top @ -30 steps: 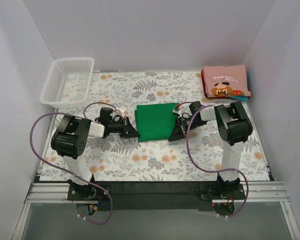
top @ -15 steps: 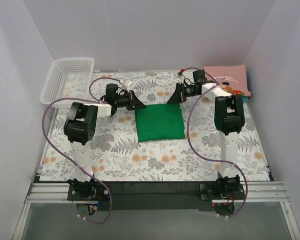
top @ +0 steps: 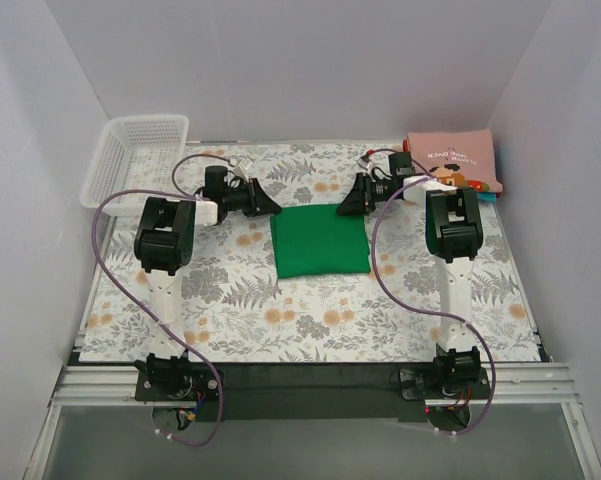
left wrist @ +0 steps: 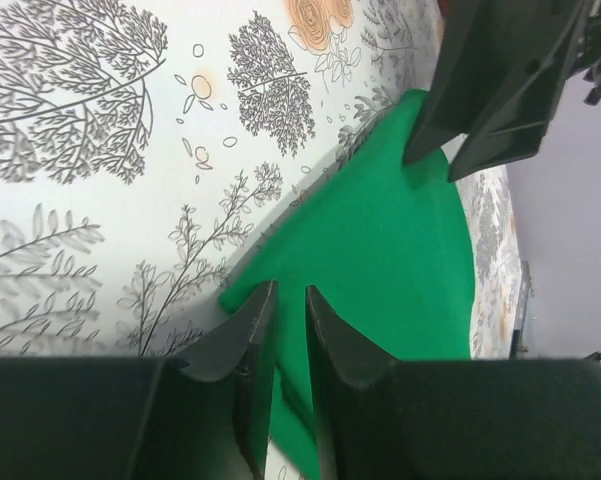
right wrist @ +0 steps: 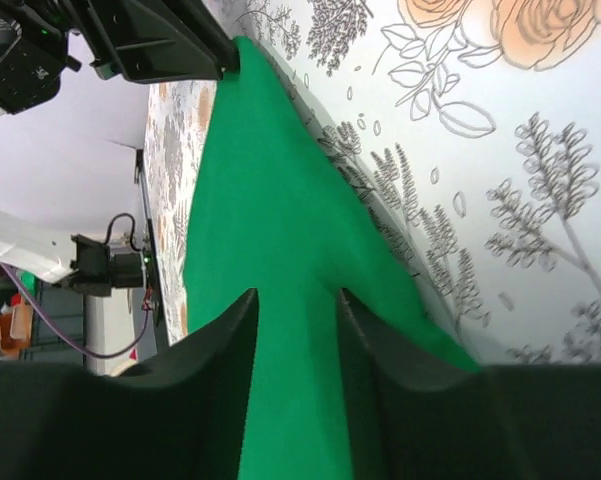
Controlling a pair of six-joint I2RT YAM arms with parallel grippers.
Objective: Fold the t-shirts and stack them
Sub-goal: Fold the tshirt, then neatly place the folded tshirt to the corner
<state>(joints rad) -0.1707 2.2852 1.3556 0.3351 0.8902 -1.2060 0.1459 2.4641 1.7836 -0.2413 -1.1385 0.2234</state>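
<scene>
In the middle of the table [top: 230, 322], slightly toward the far edge, the bright green t-shirt [top: 320, 241] lies folded into a flat, roughly square packet on the floral cover, its edges running about parallel to the table edges. The left gripper [top: 274, 207] hovers just at the packet's far-left corner, reaching in from the left side. In the left wrist view its two dark fingers [left wrist: 248, 338] stand only narrowly parted, with a thin slit between them through which green cloth shows, and nothing looks pinched in that slit. The right gripper [top: 342, 207] sits just at the packet's far-right corner, reaching in from the right side so that the two grippers face each other across the far edge of the cloth. In the right wrist view its fingers [right wrist: 218, 345] are spread more widely, with the flat green surface visible in the gap and no fold caught between them. Whether either set of fingertips touches the cloth cannot be told. At the far-right corner of the table the dusty-pink t-shirt [top: 452, 160] with the brown and orange pixel graphic rests folded, well apart from the green one, and a thin strip of the teal t-shirt [top: 491, 196] peeks out from under its near-right edge. A white mesh basket [top: 148, 118] stands at the far-left corner, hanging partly over the table's left edge. Purple cables [top: 100, 215] loop out beside each arm.
</scene>
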